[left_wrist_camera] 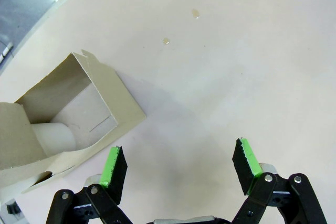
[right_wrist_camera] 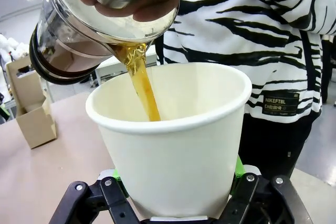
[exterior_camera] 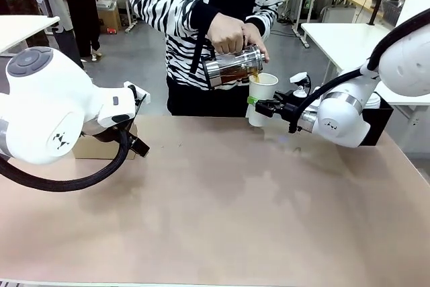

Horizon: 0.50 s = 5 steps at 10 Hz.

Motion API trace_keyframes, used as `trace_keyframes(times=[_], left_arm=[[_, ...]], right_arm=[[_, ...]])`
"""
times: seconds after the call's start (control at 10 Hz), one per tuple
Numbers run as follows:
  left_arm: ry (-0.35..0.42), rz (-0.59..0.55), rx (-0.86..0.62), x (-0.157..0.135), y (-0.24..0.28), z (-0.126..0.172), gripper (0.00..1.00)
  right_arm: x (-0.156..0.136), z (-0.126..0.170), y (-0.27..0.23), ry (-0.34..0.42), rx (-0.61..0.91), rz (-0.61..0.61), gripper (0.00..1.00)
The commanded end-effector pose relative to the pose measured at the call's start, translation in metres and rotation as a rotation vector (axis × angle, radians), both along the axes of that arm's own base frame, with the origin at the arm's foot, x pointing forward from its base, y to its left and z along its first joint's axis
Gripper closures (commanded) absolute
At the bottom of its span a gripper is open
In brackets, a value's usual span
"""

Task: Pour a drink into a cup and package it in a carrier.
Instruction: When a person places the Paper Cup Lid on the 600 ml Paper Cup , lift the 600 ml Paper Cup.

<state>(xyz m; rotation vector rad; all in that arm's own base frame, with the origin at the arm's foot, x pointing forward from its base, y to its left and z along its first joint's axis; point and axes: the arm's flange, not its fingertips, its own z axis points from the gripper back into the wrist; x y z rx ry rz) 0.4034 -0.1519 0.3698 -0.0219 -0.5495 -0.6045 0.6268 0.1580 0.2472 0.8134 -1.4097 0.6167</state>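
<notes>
Although the table [exterior_camera: 222, 213] carries the cardboard carrier [left_wrist_camera: 79, 114] well left of the cup [exterior_camera: 262, 99], packaging of this cup looks unstarted; pouring is underway. Above the cup a person's hand [exterior_camera: 232, 31] tips the glass jug [exterior_camera: 232, 66], the drink [right_wrist_camera: 144, 85] streaming in. The right tool [right_wrist_camera: 178, 182] clenches the cup; the left tool [left_wrist_camera: 181, 166], far left of it, hangs released.

The tall white paper cup [exterior_camera: 263, 95] sat in the right gripper [exterior_camera: 258, 106] at the beige table [exterior_camera: 235, 220] far edge, right of centre, under the tilted clear glass jug [exterior_camera: 232, 68] in a person's hands [exterior_camera: 235, 31]. The brown cardboard carrier [left_wrist_camera: 79, 114] lay at left, just beside the left gripper [left_wrist_camera: 178, 163].
</notes>
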Motion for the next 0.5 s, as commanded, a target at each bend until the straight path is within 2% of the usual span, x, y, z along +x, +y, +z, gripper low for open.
trace_keyframes(times=[0.0, 0.4], left_arm=[[0.000, -0.001, -0.002, -0.0003, 0.0000, 0.0005, 0.00], [0.000, -0.001, -0.002, -0.0003, 0.0000, 0.0005, 0.00]], right_arm=[[0.0008, 0.0012, 0.0023, 0.004, 0.005, -0.012, 0.20], [0.0008, 0.0012, 0.0023, 0.004, 0.005, -0.012, 0.20]])
